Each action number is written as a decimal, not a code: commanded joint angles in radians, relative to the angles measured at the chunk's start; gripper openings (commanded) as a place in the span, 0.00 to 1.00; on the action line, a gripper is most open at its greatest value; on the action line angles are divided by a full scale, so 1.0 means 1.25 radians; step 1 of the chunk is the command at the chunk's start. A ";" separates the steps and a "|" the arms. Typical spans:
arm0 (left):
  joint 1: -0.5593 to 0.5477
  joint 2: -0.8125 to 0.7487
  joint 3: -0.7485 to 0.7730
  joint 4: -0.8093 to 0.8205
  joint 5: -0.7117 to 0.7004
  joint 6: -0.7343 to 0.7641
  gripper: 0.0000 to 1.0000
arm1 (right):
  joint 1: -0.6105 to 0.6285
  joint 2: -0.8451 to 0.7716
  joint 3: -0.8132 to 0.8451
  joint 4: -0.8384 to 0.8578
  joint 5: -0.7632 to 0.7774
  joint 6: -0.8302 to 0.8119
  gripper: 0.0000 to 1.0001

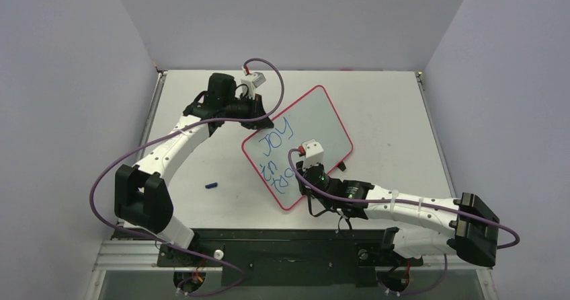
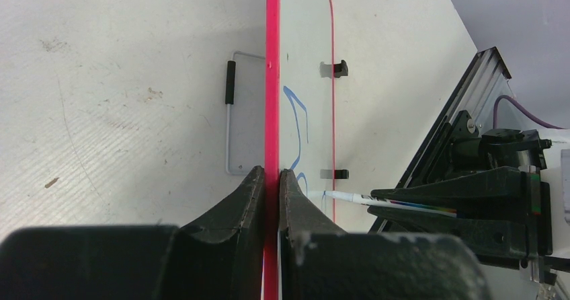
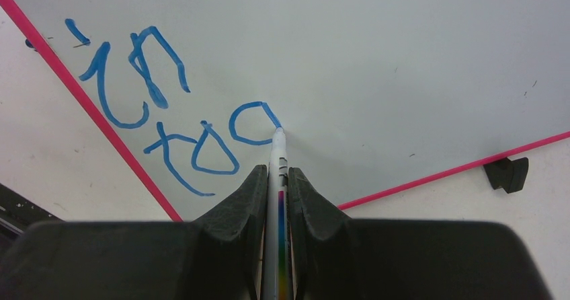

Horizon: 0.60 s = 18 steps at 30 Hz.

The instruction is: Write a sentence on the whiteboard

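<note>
White table (image 1: 376,105), lilac walls (image 1: 67,78): left jaws clamp whiteboard (image 1: 316,122), right jaws clamp marker (image 3: 278,153).

Small blue cap (image 1: 212,185) lying on white table (image 1: 390,105), left side.

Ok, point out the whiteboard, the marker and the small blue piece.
whiteboard (image 1: 319,118), top view, bare white surface.
marker (image 3: 278,153), right wrist view, white barrel just behind the tip.
small blue piece (image 1: 212,185), top view, its middle.
</note>
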 commanded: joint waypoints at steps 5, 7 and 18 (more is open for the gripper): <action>-0.001 -0.053 0.008 0.045 -0.013 0.031 0.00 | 0.022 -0.019 -0.041 -0.008 0.014 0.050 0.00; -0.001 -0.053 0.008 0.046 -0.013 0.031 0.00 | 0.030 -0.021 -0.050 -0.008 0.020 0.060 0.00; -0.003 -0.058 0.006 0.047 -0.013 0.030 0.00 | 0.073 -0.024 -0.074 -0.014 0.044 0.098 0.00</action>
